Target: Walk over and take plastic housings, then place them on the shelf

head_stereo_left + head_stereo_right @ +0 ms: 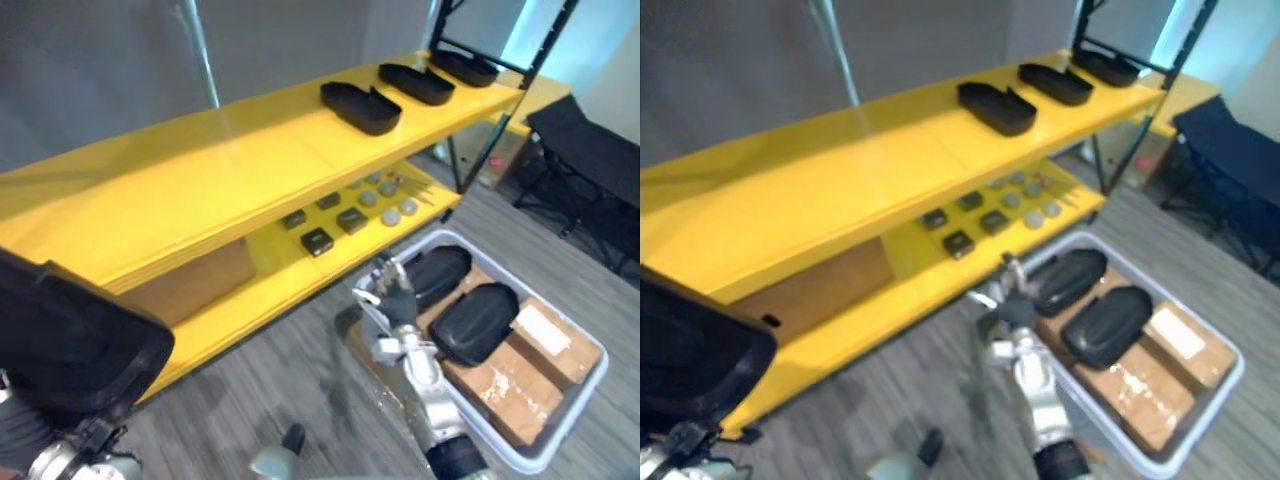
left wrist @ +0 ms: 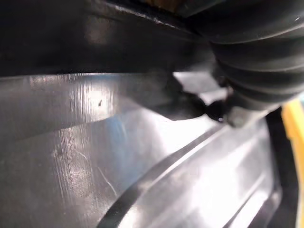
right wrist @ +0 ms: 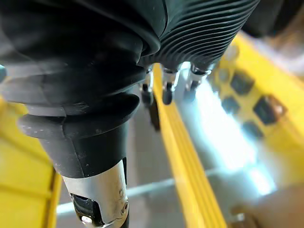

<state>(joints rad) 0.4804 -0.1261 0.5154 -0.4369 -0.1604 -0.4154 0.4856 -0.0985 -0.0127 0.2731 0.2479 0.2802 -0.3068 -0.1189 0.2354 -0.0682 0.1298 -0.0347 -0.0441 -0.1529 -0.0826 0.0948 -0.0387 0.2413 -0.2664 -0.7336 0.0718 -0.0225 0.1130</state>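
Observation:
A large black plastic housing (image 1: 70, 345) hangs at the lower left, carried at my left hand (image 2: 256, 61), whose ribbed cover sits right against its glossy surface (image 2: 95, 156). Three more black housings (image 1: 360, 107) lie in a row on the right end of the yellow shelf's top board (image 1: 200, 170). Two others (image 1: 475, 322) rest on cardboard boxes inside a grey bin (image 1: 445, 236) on the floor. My right hand (image 1: 390, 300) hovers empty beside the bin's near corner, its fingers (image 3: 166, 88) relaxed and apart.
Small black and grey parts (image 1: 340, 215) are spread on the lower yellow board, with a brown cardboard panel (image 1: 195, 285) to their left. The shelf's black upright (image 1: 540, 60) stands at its right end. A black folding stand (image 1: 590, 150) is at the far right.

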